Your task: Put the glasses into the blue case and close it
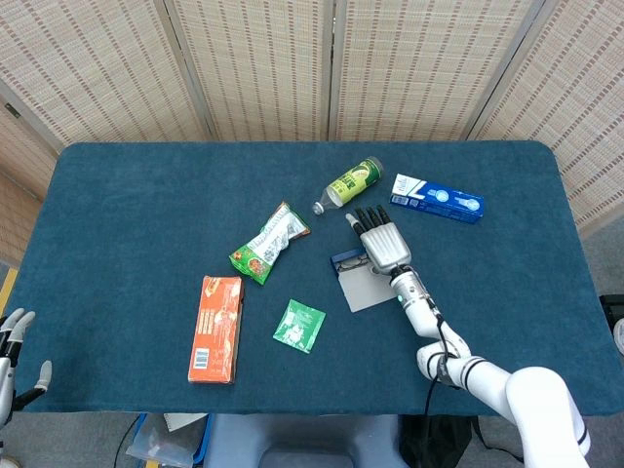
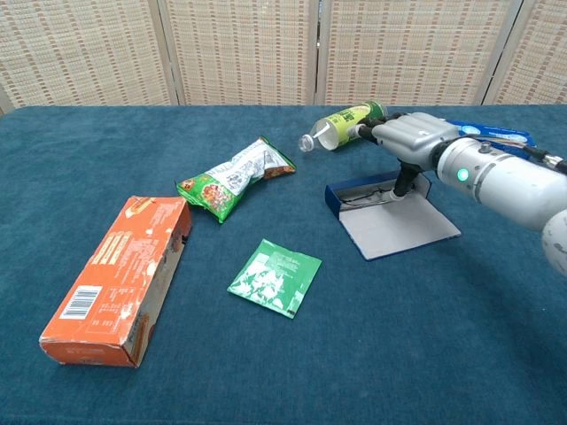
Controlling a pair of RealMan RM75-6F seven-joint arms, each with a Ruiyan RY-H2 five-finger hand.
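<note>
At the desk's near-left corner the left hand (image 1: pixel 15 341) idles, fingers spread, holding nothing. Right of centre, the blue rectangular glasses case (image 2: pixel 390 210) lies open, thin dark glasses (image 2: pixel 368 197) apparently already inside; closing remains. The right hand (image 2: pixel 409 137) hovers over its far rim, fingers extended, gripping nothing.

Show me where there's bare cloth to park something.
Bare cloth: the far-left stretch beyond the orange box and snack bag, and the right end past the blue case. Crowded: around the right hand, bottle and toothpaste box.
</note>
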